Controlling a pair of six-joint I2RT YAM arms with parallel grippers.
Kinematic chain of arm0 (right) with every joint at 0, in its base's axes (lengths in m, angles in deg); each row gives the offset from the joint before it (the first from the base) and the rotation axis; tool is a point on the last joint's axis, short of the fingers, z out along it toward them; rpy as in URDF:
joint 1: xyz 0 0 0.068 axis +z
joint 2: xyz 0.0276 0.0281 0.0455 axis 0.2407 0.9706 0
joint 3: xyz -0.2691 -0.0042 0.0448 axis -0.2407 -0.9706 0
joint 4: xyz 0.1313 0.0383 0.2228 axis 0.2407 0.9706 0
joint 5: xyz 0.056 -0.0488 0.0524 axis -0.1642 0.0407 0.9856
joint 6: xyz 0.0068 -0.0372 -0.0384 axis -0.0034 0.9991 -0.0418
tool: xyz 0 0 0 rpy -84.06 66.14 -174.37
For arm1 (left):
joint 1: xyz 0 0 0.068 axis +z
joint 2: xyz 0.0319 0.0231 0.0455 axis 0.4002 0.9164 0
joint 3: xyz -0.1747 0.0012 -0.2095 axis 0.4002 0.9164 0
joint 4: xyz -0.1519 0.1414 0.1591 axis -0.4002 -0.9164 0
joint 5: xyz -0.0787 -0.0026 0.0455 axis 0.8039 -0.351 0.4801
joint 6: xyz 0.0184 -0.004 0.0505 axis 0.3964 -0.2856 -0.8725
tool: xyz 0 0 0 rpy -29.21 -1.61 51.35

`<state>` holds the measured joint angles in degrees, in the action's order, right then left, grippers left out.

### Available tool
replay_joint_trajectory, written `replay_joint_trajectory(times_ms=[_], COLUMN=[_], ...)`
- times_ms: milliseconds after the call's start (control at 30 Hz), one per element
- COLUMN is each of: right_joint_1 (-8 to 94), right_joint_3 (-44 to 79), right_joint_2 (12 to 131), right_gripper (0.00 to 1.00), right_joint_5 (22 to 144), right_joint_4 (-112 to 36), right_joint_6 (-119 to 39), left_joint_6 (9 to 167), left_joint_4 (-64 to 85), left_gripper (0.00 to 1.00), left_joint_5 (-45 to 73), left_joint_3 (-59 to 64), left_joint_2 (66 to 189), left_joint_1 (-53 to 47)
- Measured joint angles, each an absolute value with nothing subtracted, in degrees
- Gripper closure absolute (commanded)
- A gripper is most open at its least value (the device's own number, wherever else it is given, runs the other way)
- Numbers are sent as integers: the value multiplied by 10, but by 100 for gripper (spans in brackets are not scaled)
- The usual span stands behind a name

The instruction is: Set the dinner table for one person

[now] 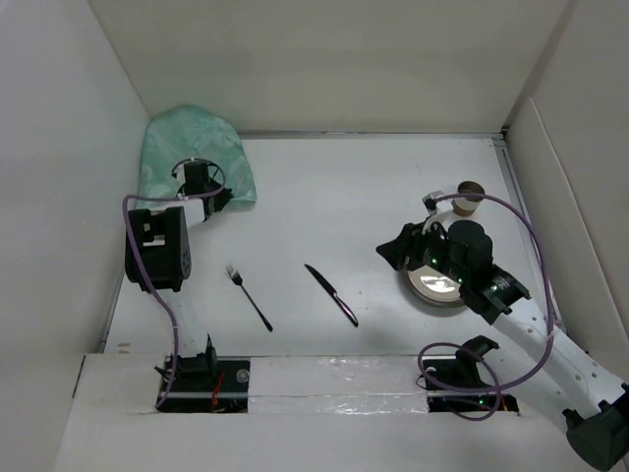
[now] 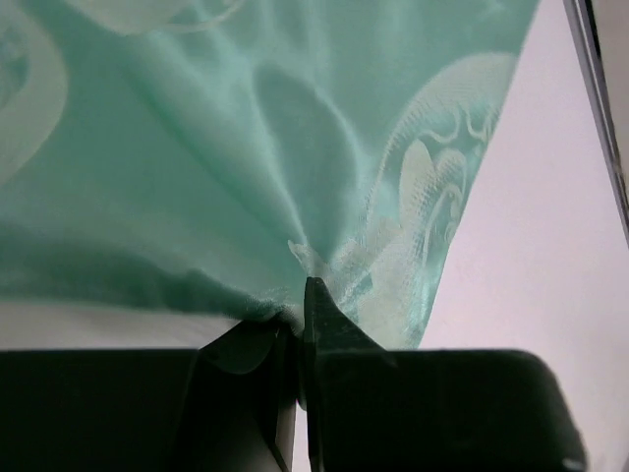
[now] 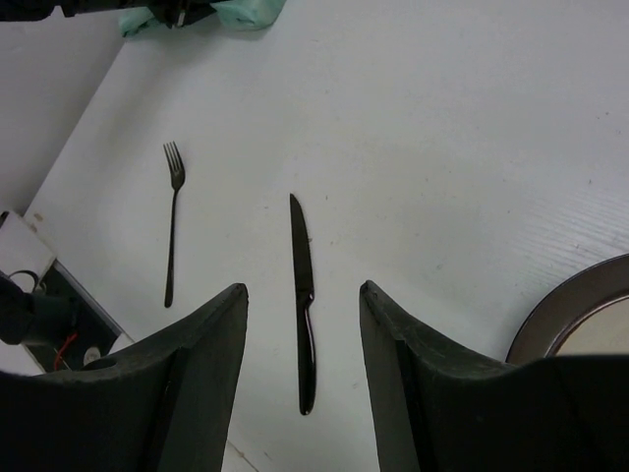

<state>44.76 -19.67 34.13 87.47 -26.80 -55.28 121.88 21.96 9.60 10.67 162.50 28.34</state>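
The white dinner table holds a crumpled green marbled placemat at the far left. My left gripper is shut on the placemat's near edge; in the left wrist view the fingertips pinch a fold of the cloth. A black fork and a black knife lie near the front centre. My right gripper is open and empty, hovering right of the knife. In the right wrist view the knife lies between the open jaws of the gripper, well below them, with the fork to its left.
A round plate sits at the right, partly under my right arm; its rim shows in the right wrist view. A small brown cup stands behind it. White upright panels enclose the table.
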Motion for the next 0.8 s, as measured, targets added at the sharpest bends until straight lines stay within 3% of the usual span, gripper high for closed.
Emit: replay_joint_trajectory(times_ms=[167,200,333,433,567,800], right_joint_1=[448,448,448,448,450,455], right_joint_3=[-196,-196,-193,-191,-184,-180], right_joint_2=[382,391,434,464,512,544], right_gripper=[45,45,41,40,40,40], right_joint_5=[873,871,860,855,856,863], right_joint_4=[-292,-296,-305,-321,-344,-374], right_joint_6=[-552,-552,-550,-549,-549,-549], left_joint_6=[1229,1231,1232,1228,1217,1261], left_joint_4=[234,237,244,245,244,284], left_gripper=[100,95,45,29,26,31], left_joint_5=[133,138,167,187,171,49], left_joint_3=[79,73,55,51,94,322], left_joint_2=[1646,1649,1649,1647,1607,1345], left_joint_1=[210,193,140,121,125,148])
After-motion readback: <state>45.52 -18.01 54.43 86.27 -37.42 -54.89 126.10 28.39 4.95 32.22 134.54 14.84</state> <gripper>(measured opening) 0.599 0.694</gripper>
